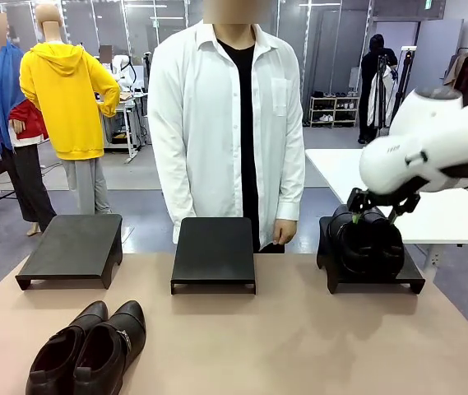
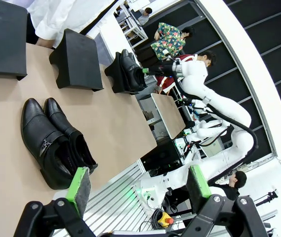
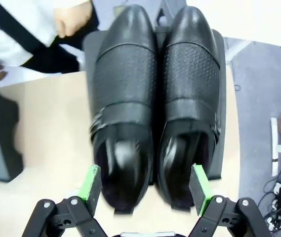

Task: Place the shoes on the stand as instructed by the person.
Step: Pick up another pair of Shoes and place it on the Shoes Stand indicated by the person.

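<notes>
Shoes (image 3: 155, 98) on right stand (image 1: 382, 280), right pincer (image 3: 145, 185) open by heels; left pincer (image 2: 135, 185) released near buckled pair (image 2: 56, 143); person (image 1: 225, 123) behind middle stand (image 1: 214, 247).

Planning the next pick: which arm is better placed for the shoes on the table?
Left. The left gripper, open, hovers right beside the ankle-high buckled pair; the right gripper is open by the other pair on the right stand.
</notes>
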